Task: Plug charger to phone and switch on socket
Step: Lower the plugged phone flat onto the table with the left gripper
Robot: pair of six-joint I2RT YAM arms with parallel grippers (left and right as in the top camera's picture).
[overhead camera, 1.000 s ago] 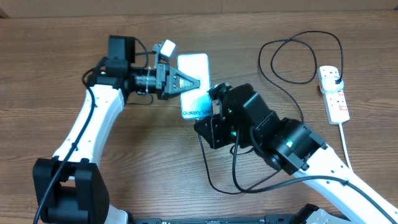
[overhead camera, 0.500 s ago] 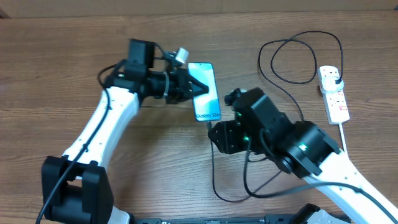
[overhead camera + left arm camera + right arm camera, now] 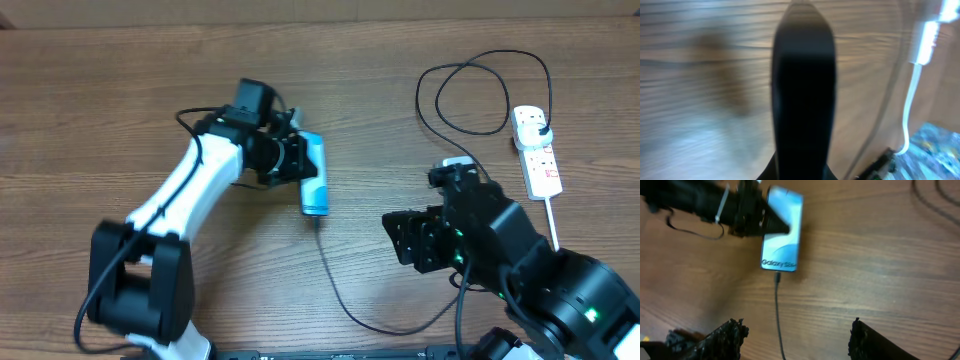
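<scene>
The right gripper (image 3: 796,335) has pulled back, jaws wide and empty, leaving the charger (image 3: 776,310) apparently seated in the phone (image 3: 782,250), which the left gripper (image 3: 298,160) still clamps in its jaws, tilted on edge mid-counter (image 3: 100,100). The socket (image 3: 538,150) switch looks next.

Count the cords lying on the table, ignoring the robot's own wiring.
2. The black charger cable runs from the phone's lower end, partly under the right arm, to the power strip. The white cord trails from that strip toward the near edge.
</scene>
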